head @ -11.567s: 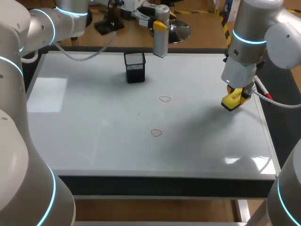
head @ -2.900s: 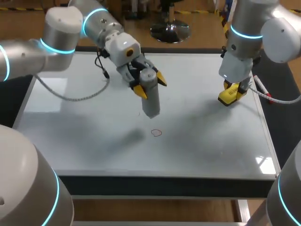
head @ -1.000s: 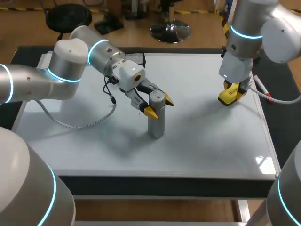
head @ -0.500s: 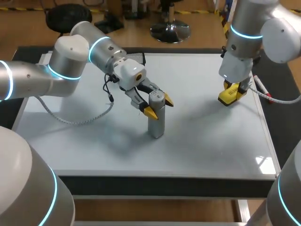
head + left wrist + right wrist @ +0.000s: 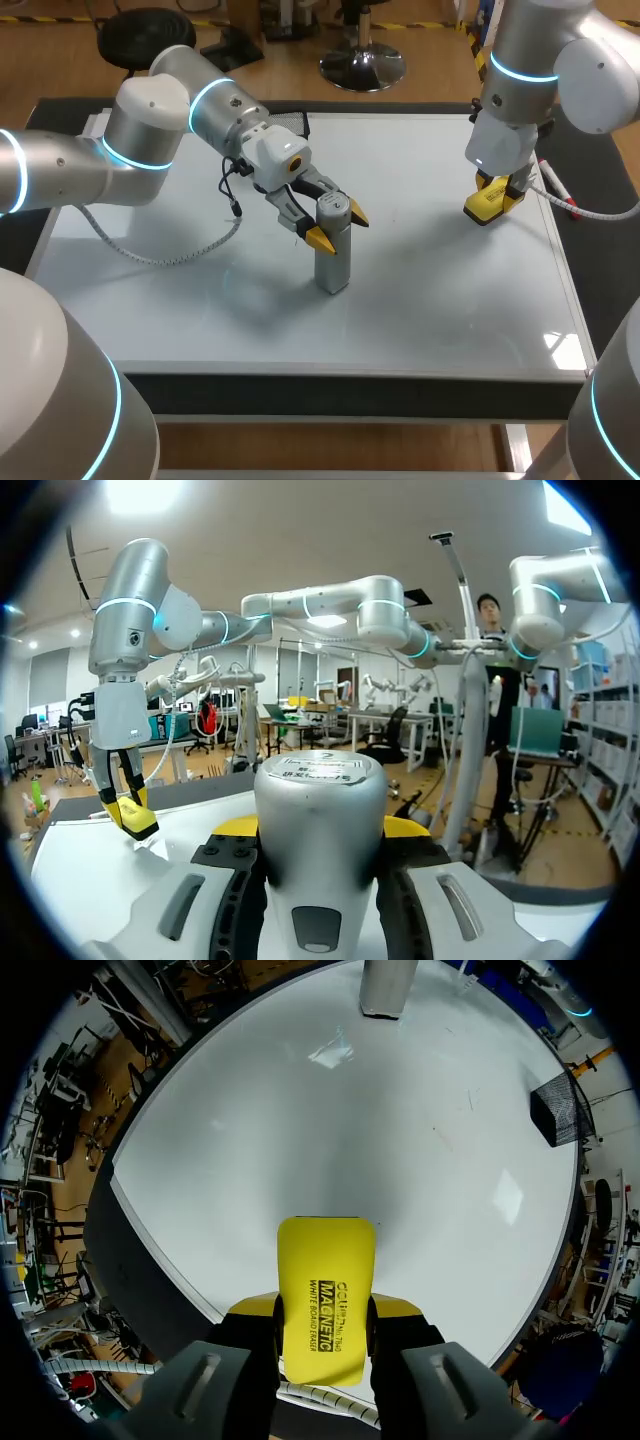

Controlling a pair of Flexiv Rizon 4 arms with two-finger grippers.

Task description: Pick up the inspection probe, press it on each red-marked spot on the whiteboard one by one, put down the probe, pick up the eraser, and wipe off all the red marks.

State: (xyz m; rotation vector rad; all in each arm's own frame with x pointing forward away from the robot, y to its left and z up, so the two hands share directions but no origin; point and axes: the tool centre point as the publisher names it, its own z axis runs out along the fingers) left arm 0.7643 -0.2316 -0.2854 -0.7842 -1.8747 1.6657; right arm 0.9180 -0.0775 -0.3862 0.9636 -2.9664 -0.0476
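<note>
Moved: your left gripper (image 5: 338, 226) brought the probe (image 5: 332, 262) from the 12 o'clock edge of the whiteboard (image 5: 180, 320) down to the middle, where the near red ring was. Your right gripper (image 5: 325, 1310) hardly moved.
Left grip: you squeezed the probe's top from both sides, and it stood straight with its foot on the board.
Right grip: you held the yellow eraser (image 5: 325, 1265) tight, low at 3 o'clock. I could not tell if it touched.
Red marks: none showed, and the ring was likely under the probe.
Push risk: pressing too hard could have tipped the probe or made it slip in the fingers.
Drag risk: sliding it sideways could have smeared the ring.
Way-back risk: the black mesh cup (image 5: 558, 1110) sat at 12 o'clock behind your left arm, and the arm or its grey cable (image 5: 170, 262) could have knocked it.
</note>
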